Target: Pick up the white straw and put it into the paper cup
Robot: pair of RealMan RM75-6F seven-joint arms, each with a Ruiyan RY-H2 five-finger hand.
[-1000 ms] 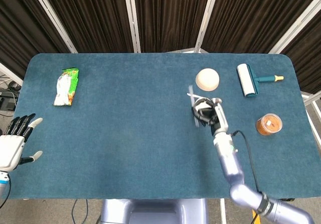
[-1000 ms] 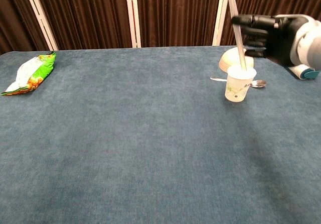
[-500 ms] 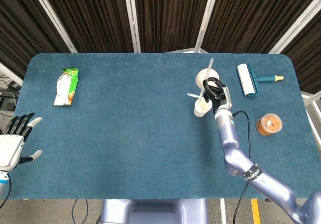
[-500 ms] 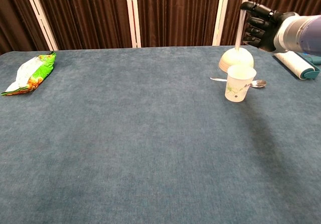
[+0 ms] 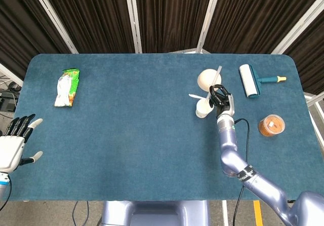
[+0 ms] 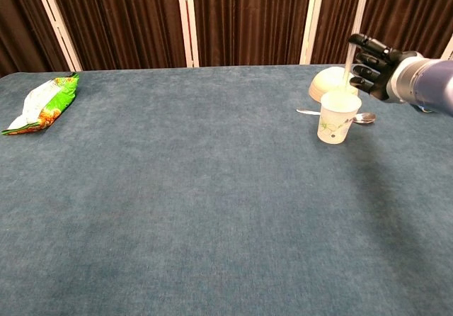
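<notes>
1. The white straw (image 6: 354, 40) stands near-upright, upper end tilted slightly right, lower end in the paper cup (image 6: 335, 118), right of centre.
2. The right hand (image 6: 371, 65) pinches the straw.
3. The left hand (image 5: 14, 144), lower left, is spread and holds nothing.

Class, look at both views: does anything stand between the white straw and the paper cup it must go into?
Nothing visible does. The right hand holds the white straw nearly upright, its lower end at the open mouth of the paper cup. The spoon and the overturned bowl lie behind the cup, out of the way.
</notes>
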